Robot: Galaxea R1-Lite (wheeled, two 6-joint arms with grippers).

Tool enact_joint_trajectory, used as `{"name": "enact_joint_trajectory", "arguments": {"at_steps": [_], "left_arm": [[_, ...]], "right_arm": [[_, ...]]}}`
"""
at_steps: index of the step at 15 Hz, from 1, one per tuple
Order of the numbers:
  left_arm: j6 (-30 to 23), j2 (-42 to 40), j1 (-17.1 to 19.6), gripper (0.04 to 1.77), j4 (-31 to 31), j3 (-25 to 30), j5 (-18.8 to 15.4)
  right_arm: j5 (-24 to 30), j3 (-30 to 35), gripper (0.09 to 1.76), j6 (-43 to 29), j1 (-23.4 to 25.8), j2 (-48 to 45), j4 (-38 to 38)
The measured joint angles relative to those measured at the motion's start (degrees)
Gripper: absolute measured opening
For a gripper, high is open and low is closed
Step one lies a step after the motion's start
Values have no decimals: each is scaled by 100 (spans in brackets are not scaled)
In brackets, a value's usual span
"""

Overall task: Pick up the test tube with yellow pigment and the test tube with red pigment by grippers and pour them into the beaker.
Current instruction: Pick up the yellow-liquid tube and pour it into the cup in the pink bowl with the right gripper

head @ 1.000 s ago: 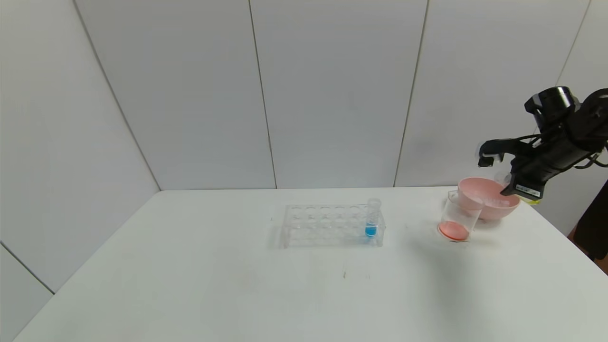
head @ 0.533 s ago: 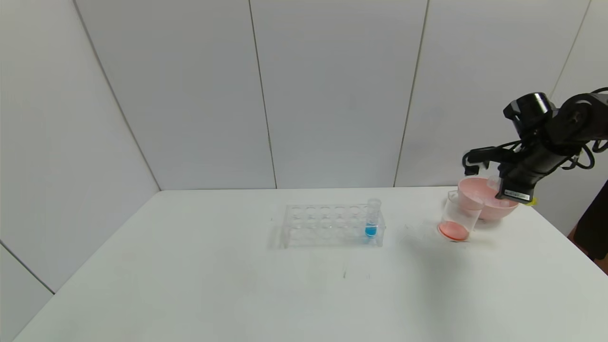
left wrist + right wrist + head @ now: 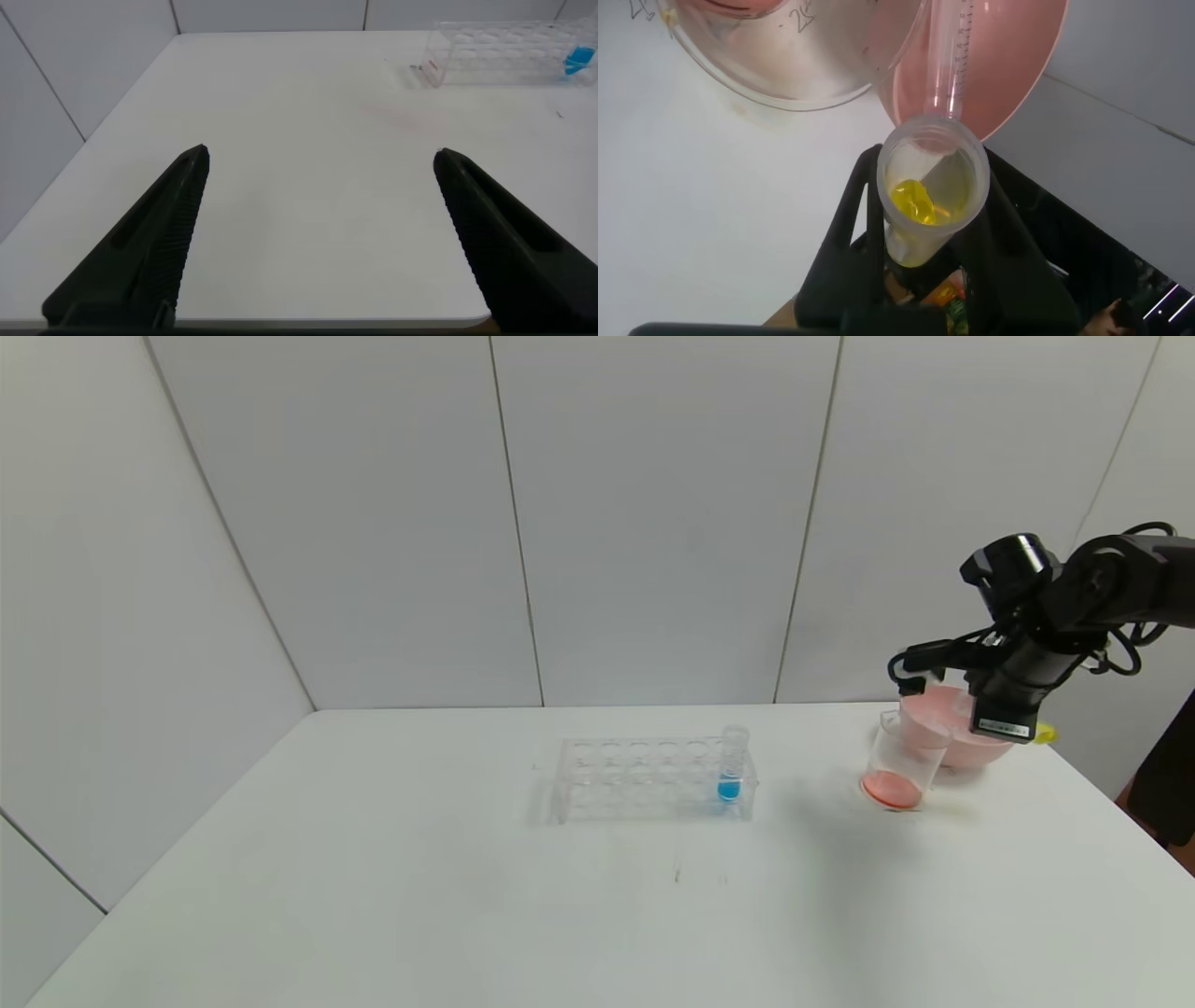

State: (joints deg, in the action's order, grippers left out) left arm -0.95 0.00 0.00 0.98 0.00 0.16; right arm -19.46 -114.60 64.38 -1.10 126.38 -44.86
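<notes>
Left gripper (image 3: 318, 233) sits spread wide at the table's (image 3: 467, 896) near edge. Mid-table there's the clear rack (image 3: 649, 779) with a blue tube (image 3: 730, 765). Toward the far right corner, the beaker (image 3: 901, 761) with orange-red liquid touches the pink bowl (image 3: 980, 747). Right gripper (image 3: 920, 247) hangs above them, pinching the test tube with yellow pigment (image 3: 929, 196).

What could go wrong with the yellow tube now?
The right end effector holds the yellow tube close to both the beaker and the pink bowl, so the yellow might spill into the bowl instead. The beaker stands right by the bowl; a bump from the arm might tip out its red liquid.
</notes>
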Motion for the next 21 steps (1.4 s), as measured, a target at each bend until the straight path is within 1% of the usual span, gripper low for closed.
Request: {"name": "enact_joint_trajectory", "arguments": {"at_steps": [9,13,16,19,21], "left_arm": [[0,0,0,172,0,0,0],[2,0,0,172,0,0,0],[0,0,0,172,-2,0,-2],[2,0,0,172,0,0,0],[0,0,0,172,0,0,0]], "right_arm": [[-769,0,53,22,-232,91,85],[-1108,0,53,352,-289,118,202],[-1486,0,53,613,-372,140,272],[-1532,0,53,827,-430,149,277],[-1735,0,53,1007,-466,151,299]]}}
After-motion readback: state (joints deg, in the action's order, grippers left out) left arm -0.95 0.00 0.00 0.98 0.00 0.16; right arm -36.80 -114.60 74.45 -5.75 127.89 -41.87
